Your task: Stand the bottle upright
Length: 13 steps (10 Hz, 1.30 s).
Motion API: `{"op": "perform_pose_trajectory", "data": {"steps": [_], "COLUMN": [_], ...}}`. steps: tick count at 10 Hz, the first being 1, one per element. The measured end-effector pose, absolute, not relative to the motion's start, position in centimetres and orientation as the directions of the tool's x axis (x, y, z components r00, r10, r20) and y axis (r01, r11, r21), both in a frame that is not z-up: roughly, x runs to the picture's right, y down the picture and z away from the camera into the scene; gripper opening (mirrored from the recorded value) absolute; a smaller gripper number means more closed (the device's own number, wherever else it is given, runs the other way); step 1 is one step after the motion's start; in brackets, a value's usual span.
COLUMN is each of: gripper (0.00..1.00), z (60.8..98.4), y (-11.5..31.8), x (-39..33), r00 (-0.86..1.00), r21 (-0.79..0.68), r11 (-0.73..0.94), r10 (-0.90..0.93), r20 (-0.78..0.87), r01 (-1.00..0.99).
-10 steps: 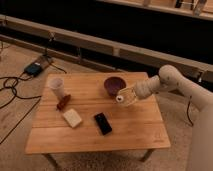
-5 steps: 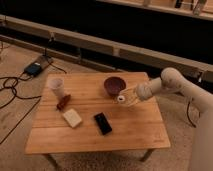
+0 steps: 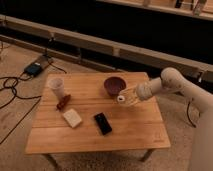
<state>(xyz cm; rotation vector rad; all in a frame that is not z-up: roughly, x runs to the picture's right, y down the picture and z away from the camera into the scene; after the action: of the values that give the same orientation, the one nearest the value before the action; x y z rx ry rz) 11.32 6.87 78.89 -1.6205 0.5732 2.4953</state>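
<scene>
The gripper (image 3: 132, 95) clasps the clear bottle (image 3: 123, 98) on its side, white cap leftward, just beside the dark bowl (image 3: 114, 85) over the wooden table (image 3: 125, 131)

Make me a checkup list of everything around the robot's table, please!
Surface: wooden table, slatted top.
Job's things: clear bottle not upright, white cap pointing left, in front of the bowl and a little to its right.
Clutter: pale cup, dark purple bowl, reddish-brown item, pale block, black flat device.
End effector: end effector at the bottle's far end, over the table's right side.
Cables: black cables on the floor at left, near a blue box.
Surroundings: dark wall with pale ledges behind.
</scene>
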Motion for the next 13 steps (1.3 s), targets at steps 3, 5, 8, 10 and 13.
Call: {"op": "perform_pose_trajectory", "data": {"steps": [3, 5, 8, 10, 13], "gripper": [0.00, 0.00, 0.00, 0.00, 0.00], "z": [79.2, 79.3, 79.4, 80.1, 80.9], "y": [6.3, 5.8, 5.4, 5.6, 5.8], "x": [11.3, 11.5, 12.3, 13.1, 14.2], "r00": [-0.395, -0.374, -0.354, -0.324, -0.241], "r21": [0.322, 0.372, 0.433, 0.494, 0.564], "r11": [-0.920, -0.911, -0.892, -0.865, -0.825], "r10": [-0.217, -0.287, -0.365, -0.445, -0.540], "r20": [-0.893, -0.882, -0.861, -0.835, -0.807], "r01": [-0.223, -0.180, -0.133, -0.087, -0.042]}}
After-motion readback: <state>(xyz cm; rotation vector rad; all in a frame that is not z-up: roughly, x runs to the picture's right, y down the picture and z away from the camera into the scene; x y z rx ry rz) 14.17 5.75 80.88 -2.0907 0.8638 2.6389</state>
